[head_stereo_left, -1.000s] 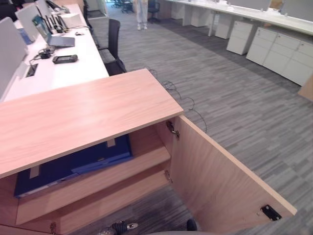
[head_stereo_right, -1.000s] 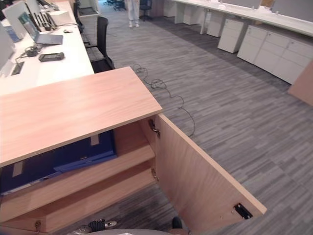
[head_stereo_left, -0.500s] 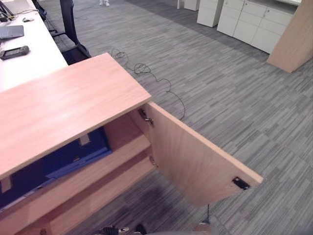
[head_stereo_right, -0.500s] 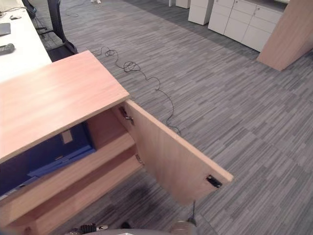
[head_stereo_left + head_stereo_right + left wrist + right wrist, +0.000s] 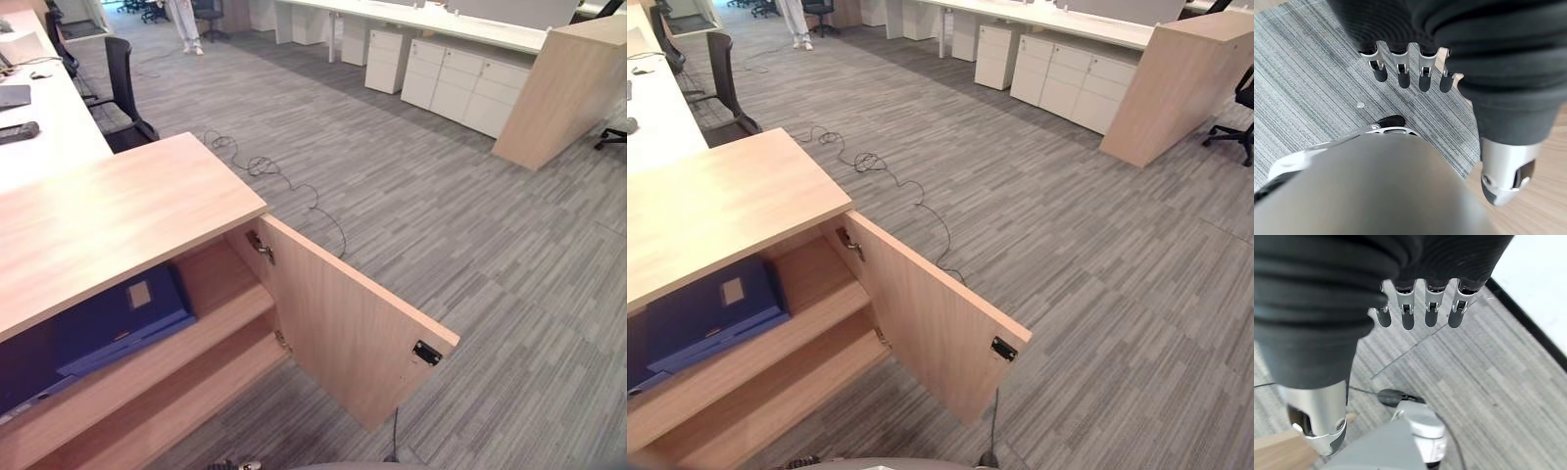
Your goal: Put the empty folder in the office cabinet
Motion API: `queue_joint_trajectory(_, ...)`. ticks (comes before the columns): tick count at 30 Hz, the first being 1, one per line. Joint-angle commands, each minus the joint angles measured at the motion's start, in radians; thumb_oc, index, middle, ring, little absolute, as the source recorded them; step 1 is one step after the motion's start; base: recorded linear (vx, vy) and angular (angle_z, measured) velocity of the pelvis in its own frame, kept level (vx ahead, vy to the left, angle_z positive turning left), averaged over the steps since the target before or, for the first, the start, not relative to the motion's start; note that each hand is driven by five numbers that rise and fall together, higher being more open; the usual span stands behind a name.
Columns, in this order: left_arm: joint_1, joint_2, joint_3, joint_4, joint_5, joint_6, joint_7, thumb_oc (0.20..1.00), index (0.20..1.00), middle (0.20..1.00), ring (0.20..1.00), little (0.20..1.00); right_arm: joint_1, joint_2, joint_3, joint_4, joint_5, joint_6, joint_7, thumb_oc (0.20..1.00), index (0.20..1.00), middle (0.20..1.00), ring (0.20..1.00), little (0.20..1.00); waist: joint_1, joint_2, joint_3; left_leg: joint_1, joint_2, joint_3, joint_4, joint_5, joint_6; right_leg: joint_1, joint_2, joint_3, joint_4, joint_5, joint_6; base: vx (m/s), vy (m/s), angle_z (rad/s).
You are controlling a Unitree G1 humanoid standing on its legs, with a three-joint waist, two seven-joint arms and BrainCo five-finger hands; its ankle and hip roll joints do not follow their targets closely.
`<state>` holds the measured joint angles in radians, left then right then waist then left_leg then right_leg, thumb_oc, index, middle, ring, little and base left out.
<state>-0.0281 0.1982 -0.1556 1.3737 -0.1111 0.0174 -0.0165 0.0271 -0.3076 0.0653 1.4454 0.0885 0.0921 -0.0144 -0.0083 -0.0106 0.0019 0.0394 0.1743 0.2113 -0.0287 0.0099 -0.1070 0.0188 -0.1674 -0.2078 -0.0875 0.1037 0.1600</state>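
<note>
A blue folder (image 5: 108, 321) lies flat on the upper shelf of the low wooden cabinet (image 5: 118, 211), its white label facing up; it also shows as the blue folder (image 5: 707, 311) in the right eye view. The cabinet door (image 5: 343, 333) stands swung wide open toward the carpet. My left hand (image 5: 1403, 73) hangs over the grey carpet with fingers relaxed and nothing in it. My right hand (image 5: 1408, 313) hangs the same way, empty, above the carpet.
A long white desk (image 5: 44, 132) with a black office chair (image 5: 122, 88) runs behind the cabinet. White drawer units (image 5: 460, 83) and a tall wooden cabinet (image 5: 563, 88) stand at the far right. A person (image 5: 183, 22) stands far back.
The camera has turned to the right, so the cabinet sits further left in the picture. The folder stays on the shelf and the door stays open.
</note>
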Motion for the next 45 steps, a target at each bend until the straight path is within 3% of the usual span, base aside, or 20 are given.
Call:
queue_joint_trajectory(1, -0.044, -0.023, 0.039, 0.043, -0.032, -0.015, 0.012, 1.000, 1.000, 1.000, 1.000, 1.000, -0.054, 0.009, -0.005, 0.013, 0.042, -0.040, -0.054, 1.000, 1.000, 1.000, 1.000, 1.000, 0.003, -0.022, 0.029, -0.106, -0.015, -0.037, -0.059, 0.119, 0.013, 0.008, 0.096, 0.015, 0.000, -0.153, -0.035, -0.06, -0.212, 0.21)
queue_joint_trajectory(4, -0.049, -0.018, 0.052, 0.036, -0.044, -0.019, 0.026, 1.000, 1.000, 1.000, 1.000, 1.000, -0.065, -0.029, -0.008, -0.072, 0.051, -0.067, -0.092, 1.000, 1.000, 1.000, 1.000, 1.000, 0.007, -0.026, 0.046, -0.121, 0.019, -0.031, -0.042, 0.148, -0.001, 0.028, 0.119, 0.004, 0.000, -0.171, -0.051, -0.13, -0.207, 0.21)
queue_joint_trajectory(5, -0.070, -0.016, 0.061, 0.024, -0.069, -0.023, 0.034, 1.000, 1.000, 1.000, 1.000, 1.000, -0.097, -0.070, -0.007, -0.165, 0.065, -0.088, -0.121, 1.000, 1.000, 1.000, 1.000, 1.000, 0.008, -0.051, 0.087, -0.168, 0.044, 0.008, 0.127, 0.091, 0.008, 0.030, 0.117, -0.023, 0.007, -0.172, -0.074, -0.30, -0.276, 0.05)
queue_joint_trajectory(6, -0.070, -0.018, 0.067, 0.025, -0.076, -0.023, 0.035, 1.000, 1.000, 1.000, 1.000, 1.000, -0.104, -0.077, -0.007, -0.192, 0.076, -0.094, -0.126, 1.000, 1.000, 1.000, 1.000, 1.000, 0.008, -0.062, 0.089, -0.169, 0.033, 0.014, 0.180, 0.049, 0.023, 0.026, 0.114, -0.029, 0.010, -0.168, -0.080, -0.27, -0.213, 0.19)
queue_joint_trajectory(8, -0.071, -0.017, 0.067, 0.025, -0.076, -0.023, 0.035, 1.000, 1.000, 1.000, 1.000, 1.000, -0.105, -0.077, -0.007, -0.192, 0.076, -0.094, -0.126, 1.000, 1.000, 1.000, 1.000, 1.000, 0.006, -0.062, 0.086, -0.175, 0.033, 0.013, 0.181, 0.051, 0.024, 0.021, 0.113, -0.030, 0.010, -0.166, -0.080, -0.06, -0.060, 0.24)
queue_joint_trajectory(9, -0.058, -0.020, 0.080, 0.029, -0.074, -0.023, 0.035, 1.000, 1.000, 1.000, 1.000, 1.000, -0.102, -0.089, -0.009, -0.228, 0.079, -0.105, -0.132, 1.000, 1.000, 1.000, 1.000, 1.000, 0.008, -0.087, 0.088, -0.166, -0.040, -0.028, 0.320, -0.085, 0.069, 0.026, 0.099, -0.030, 0.014, -0.152, -0.089, -0.05, -0.087, 0.32)
queue_joint_trajectory(13, -0.037, -0.029, 0.081, 0.037, -0.064, -0.021, 0.031, 1.000, 1.000, 1.000, 1.000, 1.000, -0.089, -0.087, -0.006, -0.223, 0.061, -0.100, -0.127, 1.000, 1.000, 1.000, 1.000, 1.000, -0.005, -0.082, 0.061, -0.070, -0.089, -0.035, 0.305, -0.170, 0.095, 0.015, 0.104, -0.040, 0.010, -0.133, -0.080, -0.01, -0.008, 0.07)
queue_joint_trajectory(19, -0.034, -0.045, 0.064, 0.020, -0.062, -0.022, 0.028, 1.000, 1.000, 1.000, 1.000, 1.000, -0.069, -0.063, -0.012, -0.211, 0.055, -0.102, -0.142, 1.000, 1.000, 1.000, 1.000, 1.000, -0.031, -0.059, 0.035, 0.000, -0.102, -0.054, 0.160, -0.164, 0.086, -0.034, 0.117, -0.058, 0.000, -0.098, -0.064, -0.07, 0.059, 0.30)
queue_joint_trajectory(23, -0.038, -0.048, 0.037, 0.001, -0.051, -0.026, 0.029, 1.000, 1.000, 1.000, 1.000, 1.000, -0.044, -0.037, -0.031, -0.185, 0.064, -0.102, -0.152, 1.000, 1.000, 1.000, 1.000, 1.000, -0.043, -0.061, 0.027, 0.043, -0.125, -0.068, 0.020, -0.142, 0.081, -0.100, 0.097, -0.067, 0.000, -0.033, -0.034, -0.17, 0.108, 0.17)
queue_joint_trajectory(25, -0.030, -0.041, 0.039, 0.003, -0.043, -0.030, 0.027, 1.000, 1.000, 1.000, 1.000, 1.000, -0.041, -0.033, -0.040, -0.174, 0.070, -0.100, -0.150, 1.000, 1.000, 1.000, 1.000, 1.000, -0.043, -0.062, 0.035, 0.052, -0.162, -0.087, -0.037, -0.114, 0.089, -0.143, 0.075, -0.060, 0.000, 0.014, -0.014, -0.28, 0.216, 0.18)
queue_joint_trajectory(29, -0.031, -0.026, 0.046, 0.013, -0.026, -0.033, 0.028, 1.000, 1.000, 1.000, 1.000, 1.000, -0.046, -0.038, -0.044, -0.198, 0.062, -0.099, -0.146, 1.000, 1.000, 1.000, 1.000, 1.000, -0.049, -0.063, 0.050, 0.047, -0.191, -0.091, -0.059, -0.094, 0.096, -0.176, 0.049, -0.054, 0.000, 0.052, 0.006, -0.17, 0.145, 0.00)
queue_joint_trajectory(36, -0.002, 0.003, 0.101, -0.007, 0.001, -0.035, 0.024, 1.000, 1.000, 1.000, 1.000, 1.000, -0.033, -0.073, 0.042, -0.531, -0.048, -0.119, -0.122, 1.000, 1.000, 1.000, 1.000, 1.000, -0.042, -0.067, 0.076, 0.054, -0.228, -0.072, -0.059, -0.079, 0.113, -0.205, 0.017, -0.037, 0.000, 0.085, 0.026, -0.11, 0.125, -0.07)
queue_joint_trajectory(45, 0.021, 0.011, 0.162, -0.016, 0.016, -0.034, 0.019, 1.000, 1.000, 1.000, 1.000, 1.000, 0.050, -0.092, 0.176, -0.851, -0.139, -0.156, -0.015, 1.000, 1.000, 1.000, 1.000, 1.000, -0.040, -0.078, 0.082, 0.071, -0.245, -0.054, -0.059, -0.075, 0.124, -0.215, -0.005, -0.044, 0.000, 0.107, 0.037, -0.03, 0.042, -0.05)
